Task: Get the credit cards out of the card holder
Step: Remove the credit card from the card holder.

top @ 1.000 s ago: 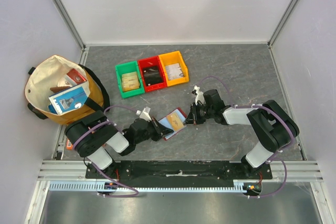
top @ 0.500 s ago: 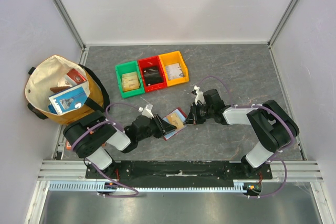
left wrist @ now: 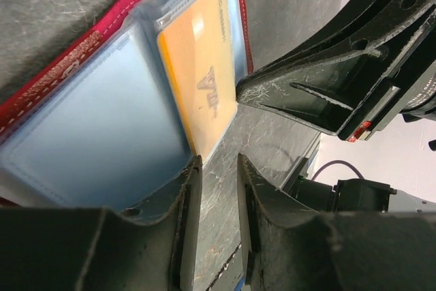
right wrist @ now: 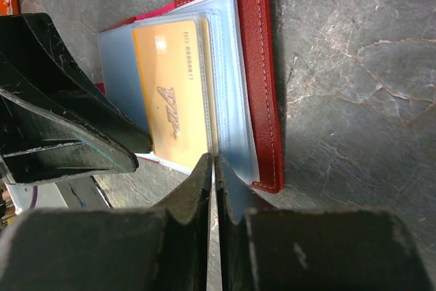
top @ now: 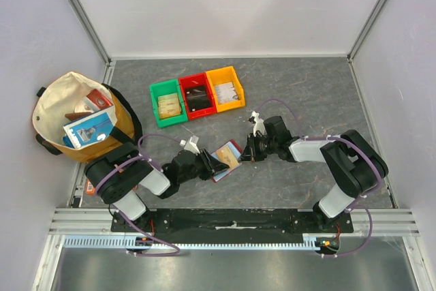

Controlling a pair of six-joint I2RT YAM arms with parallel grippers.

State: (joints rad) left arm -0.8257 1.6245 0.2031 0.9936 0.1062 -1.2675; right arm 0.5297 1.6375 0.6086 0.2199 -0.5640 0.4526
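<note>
The card holder (top: 228,157) lies open on the grey table between my two grippers, with a dark-red cover (right wrist: 255,66) and pale blue clear sleeves (left wrist: 88,134). An orange credit card (right wrist: 172,97) sits in the top sleeve and also shows in the left wrist view (left wrist: 201,86). My left gripper (left wrist: 218,163) is slightly open at the holder's near-left edge, with bare table between its jaws; it also shows from above (top: 208,163). My right gripper (right wrist: 214,159) is shut on the edge of a clear sleeve at the holder's right side, as seen from above too (top: 246,150).
Three small bins stand at the back: green (top: 167,104), red (top: 197,95), yellow-orange (top: 225,88), each with cards inside. A tan bag (top: 78,119) full of items stands at the left. An orange flat packet (top: 88,189) lies by the left arm's base.
My left gripper has stayed at the card holder's edge. The right gripper and the holder have not visibly moved.
</note>
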